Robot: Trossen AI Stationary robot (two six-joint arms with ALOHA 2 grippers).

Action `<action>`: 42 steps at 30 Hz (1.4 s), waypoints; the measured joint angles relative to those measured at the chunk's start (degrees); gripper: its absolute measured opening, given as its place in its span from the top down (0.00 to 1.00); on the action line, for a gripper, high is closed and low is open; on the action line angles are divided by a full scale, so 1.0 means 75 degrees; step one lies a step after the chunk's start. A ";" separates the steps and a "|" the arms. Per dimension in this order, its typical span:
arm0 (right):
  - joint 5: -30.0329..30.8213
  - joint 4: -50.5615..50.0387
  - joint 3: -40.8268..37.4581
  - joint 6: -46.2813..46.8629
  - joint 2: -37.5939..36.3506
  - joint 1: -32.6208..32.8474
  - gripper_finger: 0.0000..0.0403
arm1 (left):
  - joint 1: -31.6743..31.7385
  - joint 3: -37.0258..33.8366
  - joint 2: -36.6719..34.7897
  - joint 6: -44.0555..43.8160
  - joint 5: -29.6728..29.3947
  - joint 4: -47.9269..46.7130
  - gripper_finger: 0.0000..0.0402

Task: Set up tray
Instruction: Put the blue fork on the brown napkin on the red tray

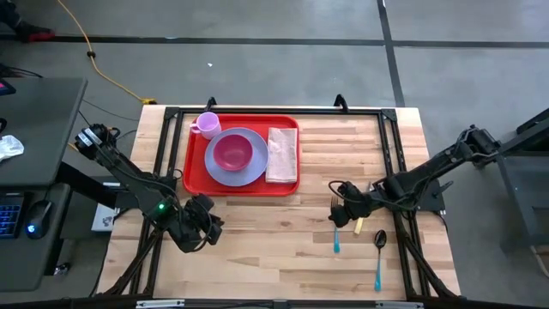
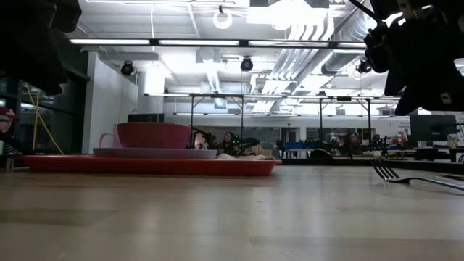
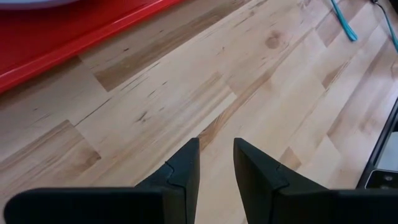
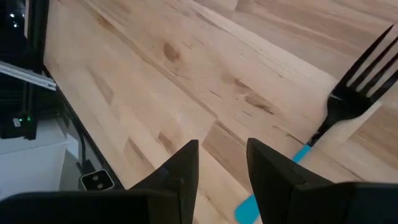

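high view: the red tray lies on the desk toward its far left part, long side parallel to the far edge, holding a plate with a bowl, a cup and a napkin. bare wood spreads between the tray and the near edge. left gripper hovers just past the tray's near left corner; right gripper sits by a fork, with a spoon beside.

low view: the tray shows a low rim, flat on the desk.

left wrist view: fingers slightly apart, empty, over bare wood; tray edge near.

right wrist view: fingers slightly apart, empty, fork just beside.
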 joint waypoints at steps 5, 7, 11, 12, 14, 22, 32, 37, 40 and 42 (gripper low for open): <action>-0.0474 0.0256 -0.0002 -0.0025 -0.0006 0.0000 0.72 | 0.0000 0.0001 0.0000 0.0000 0.0000 0.0000 0.68; -0.0443 0.0254 -0.0003 0.0015 -0.0006 0.0003 0.72 | 0.0006 0.0003 0.0000 -0.0002 -0.0008 0.0007 0.68; -0.0350 0.0254 -0.0003 -0.0021 -0.0006 -0.0003 0.72 | 0.0006 0.0002 0.0000 -0.0002 -0.0010 0.0019 0.68; -0.0390 0.0242 -0.0002 -0.0010 -0.0006 0.0003 0.72 | 0.0006 0.0003 0.0000 -0.0002 -0.0010 0.0021 0.68; -0.0387 0.0161 -0.0003 0.0168 -0.0006 0.0061 0.72 | 0.0009 0.0003 0.0001 -0.0002 -0.0013 0.0022 0.68; -0.0282 -0.2504 0.1238 0.0481 0.0505 0.0067 0.72 | 0.0009 0.0003 0.0003 -0.0029 -0.0016 0.0035 0.68; -0.0602 -0.4887 0.3204 0.0249 0.2527 0.0038 0.72 | 0.0015 0.0003 0.0003 -0.0023 -0.0038 0.0017 0.68; -0.0612 -0.4893 0.3340 0.0169 0.2906 0.0025 0.72 | 0.0015 0.0003 0.0003 -0.0008 -0.0042 0.0015 0.68; -0.0725 -0.4787 0.3340 0.0155 0.2923 -0.0025 0.72 | 0.0015 0.0003 0.0003 0.0000 -0.0041 0.0015 0.68; -0.0871 -0.4722 0.3337 0.0146 0.2928 -0.0055 0.72 | 0.0015 0.0003 0.0003 0.0000 -0.0040 0.0015 0.68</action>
